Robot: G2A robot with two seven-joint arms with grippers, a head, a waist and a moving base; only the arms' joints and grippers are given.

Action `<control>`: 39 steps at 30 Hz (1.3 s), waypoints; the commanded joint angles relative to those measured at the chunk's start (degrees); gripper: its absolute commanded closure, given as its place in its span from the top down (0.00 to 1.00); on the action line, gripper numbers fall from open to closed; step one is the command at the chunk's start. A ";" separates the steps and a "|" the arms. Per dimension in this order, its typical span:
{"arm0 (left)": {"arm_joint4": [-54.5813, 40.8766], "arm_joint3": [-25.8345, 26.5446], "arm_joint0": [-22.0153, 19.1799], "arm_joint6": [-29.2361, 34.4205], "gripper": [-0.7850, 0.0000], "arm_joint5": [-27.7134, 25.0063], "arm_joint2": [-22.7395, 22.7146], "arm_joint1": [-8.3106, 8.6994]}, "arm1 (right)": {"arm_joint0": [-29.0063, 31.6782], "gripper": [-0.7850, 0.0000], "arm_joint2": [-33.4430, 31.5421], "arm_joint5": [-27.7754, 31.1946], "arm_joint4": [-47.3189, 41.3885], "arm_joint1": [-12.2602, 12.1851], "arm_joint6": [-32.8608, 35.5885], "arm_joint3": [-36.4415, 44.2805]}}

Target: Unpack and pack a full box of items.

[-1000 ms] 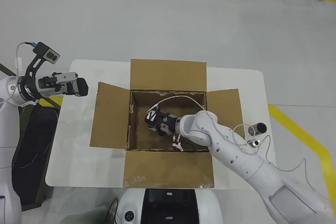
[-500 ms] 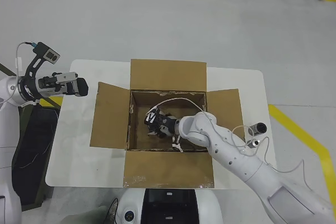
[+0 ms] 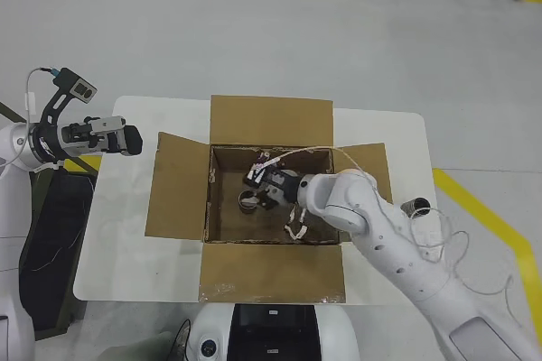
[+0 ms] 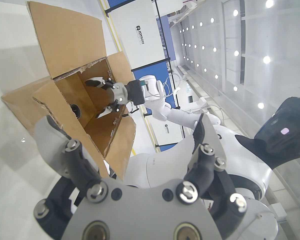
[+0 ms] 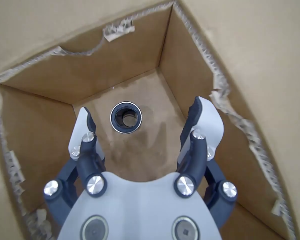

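bench (image 3: 117,262), white, carrying an open cardboard box (image 3: 269,119) at its middle, all four flaps folded outward. down inside the box, above its floor: right hand (image 5: 141,107), spread wide, pinching nothing, pointed at the contents. over the bench's left edge, apart from the box: left hand (image 4: 122,123), likewise spread and empty. upright on the box floor, toward the left side and clear of the walls: dark ring-shaped item (image 5: 126,117) with a metal rim, below the right hand, nearer one finger than the other. outside, near the right flap: small cylinder (image 3: 417,206), standing on the bench. the ring item just set down and released, for packing. best finished by keeping the open hand off the cardboard and lifting it vertically past the torn edges.
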State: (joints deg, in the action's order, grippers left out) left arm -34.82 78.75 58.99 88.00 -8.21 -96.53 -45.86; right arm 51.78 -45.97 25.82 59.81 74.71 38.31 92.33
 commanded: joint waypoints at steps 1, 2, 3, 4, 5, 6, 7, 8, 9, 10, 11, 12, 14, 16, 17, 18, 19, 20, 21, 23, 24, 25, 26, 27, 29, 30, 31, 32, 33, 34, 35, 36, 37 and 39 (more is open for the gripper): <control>0.00 0.00 0.00 0.00 1.00 0.00 0.00 0.00 | 1.31 0.92 -2.04 0.42 -1.05 -0.54 0.78 3.07; 0.00 0.00 0.00 0.00 1.00 0.00 0.00 0.00 | 2.09 0.92 -3.08 0.57 -1.78 -0.80 0.96 4.43; 0.00 0.00 0.00 0.00 1.00 0.00 0.00 0.00 | 2.77 0.92 -4.13 0.72 -1.94 -1.10 1.41 5.66; 0.00 0.00 0.00 0.00 1.00 0.00 0.00 0.00 | 3.59 0.93 -5.12 0.76 -1.85 -1.39 1.73 7.07; 0.00 0.00 0.00 0.00 1.00 0.00 0.00 0.00 | 4.66 0.93 -6.18 0.64 -2.24 -1.67 1.74 8.40; 0.00 0.00 0.00 0.00 1.00 0.00 0.00 0.00 | 5.72 0.93 -7.30 0.61 -2.27 -1.98 1.85 9.72; 0.00 0.00 0.00 0.00 1.00 0.00 0.00 0.00 | 6.88 0.94 -8.41 0.66 -2.18 -2.31 1.93 11.00; 0.00 0.00 0.00 0.00 1.00 0.00 0.00 0.00 | 8.19 0.94 -9.60 0.68 -2.31 -2.63 1.83 12.14; 0.00 0.00 0.00 0.00 1.00 0.00 0.00 0.00 | 9.53 0.94 -10.84 0.75 -2.28 -2.96 1.83 13.14; 0.00 0.00 0.00 0.00 1.00 0.00 0.00 0.00 | 10.88 0.95 -12.12 0.79 -1.97 -3.31 1.87 14.11; 0.00 0.00 0.00 0.00 1.00 0.00 0.00 0.00 | 12.36 0.95 -13.46 0.76 -2.11 -3.63 1.62 15.04; 0.00 0.00 0.00 0.00 1.00 0.00 0.00 0.00 | 13.84 0.95 -14.87 0.84 -2.12 -3.97 1.39 16.01; 0.00 0.00 0.00 0.00 1.00 0.00 0.00 0.00 | 16.71 0.95 -17.70 1.43 -1.47 -4.67 1.39 17.98; 0.00 0.00 0.00 0.00 1.00 0.00 0.00 0.00 | 19.51 0.95 -20.86 2.00 -1.36 -5.32 1.10 19.91; 0.00 0.00 0.00 0.00 1.00 0.00 0.00 0.00 | 20.92 0.95 -22.51 2.18 -1.28 -5.64 0.96 20.90; 0.00 0.00 0.00 0.00 1.00 0.00 0.00 0.00 | 22.33 0.95 -24.24 2.16 -1.26 -5.94 0.79 21.89; 0.00 0.00 0.00 0.00 1.00 0.00 0.00 0.00 | 23.69 0.96 -25.93 2.15 -1.22 -6.21 0.60 22.97; 0.00 0.00 0.00 0.00 1.00 0.00 0.00 0.00 | 25.02 0.96 -27.54 2.24 -1.26 -6.48 0.47 23.97; 0.00 0.00 0.00 0.00 1.00 0.00 0.00 0.00 | 26.27 0.96 -29.13 2.36 -1.13 -6.73 0.40 24.92; 0.00 0.00 0.00 0.00 1.00 0.00 0.00 0.00 | 28.68 0.96 -32.14 2.35 -1.17 -7.16 0.10 26.47; 0.00 0.00 0.00 0.00 1.00 0.00 0.00 0.00 | 29.75 0.97 -33.57 2.23 -0.94 -7.36 0.20 27.08; 0.00 0.00 0.00 0.00 1.00 0.00 0.00 0.00 | 30.70 0.98 -34.82 2.18 -0.41 -7.56 0.49 27.84; 0.00 0.00 0.00 0.00 1.00 0.00 0.00 0.00 | 31.62 0.98 -36.07 1.98 -0.56 -7.71 0.47 28.65; 0.00 0.00 0.00 0.00 1.00 0.00 0.00 0.00 | 32.60 0.98 -37.44 1.49 -1.21 -7.84 0.37 29.41; 0.00 0.00 0.00 0.00 1.00 0.00 0.00 0.00 | 34.53 0.99 -40.25 1.14 -1.75 -8.14 0.89 31.24; 0.00 0.00 0.00 0.00 1.00 0.00 0.00 0.00 | 35.52 1.00 -41.69 1.04 -1.97 -8.29 1.09 32.03; 0.00 0.00 0.00 0.00 1.00 0.00 0.00 0.00 | 36.51 1.00 -43.12 0.98 -2.06 -8.44 1.31 32.67; 0.00 0.00 0.00 0.00 1.00 0.00 0.00 0.00 | 37.49 1.00 -44.50 1.04 -2.16 -8.58 1.45 33.18; 0.00 0.00 0.00 0.00 1.00 0.00 0.00 0.00 | 38.44 1.00 -45.91 1.09 -2.26 -8.70 1.45 33.53; 0.00 0.00 0.00 0.00 1.00 0.00 0.00 0.00 | 39.41 1.00 -47.29 1.01 -2.51 -8.81 1.24 33.75; 0.00 0.00 0.00 0.00 1.00 0.00 0.00 0.00 | 40.42 1.00 -48.64 0.89 -2.60 -8.90 1.07 33.86; 0.00 0.00 0.00 0.00 1.00 0.00 0.00 0.00 | 41.41 0.99 -49.88 0.92 -2.83 -8.99 0.82 33.92; 0.00 0.00 0.00 0.00 1.00 0.00 0.00 0.00 | 42.37 0.99 -51.11 0.90 -3.29 -9.06 0.48 33.90; 0.00 0.00 0.00 0.00 1.00 0.00 0.00 0.00 | 44.58 0.99 -53.61 0.78 -3.40 -9.21 0.18 34.10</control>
State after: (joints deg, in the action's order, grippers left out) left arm -34.82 78.75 58.99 88.00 -8.21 -96.53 -45.86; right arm 95.19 -98.18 26.70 56.48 65.57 38.66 126.31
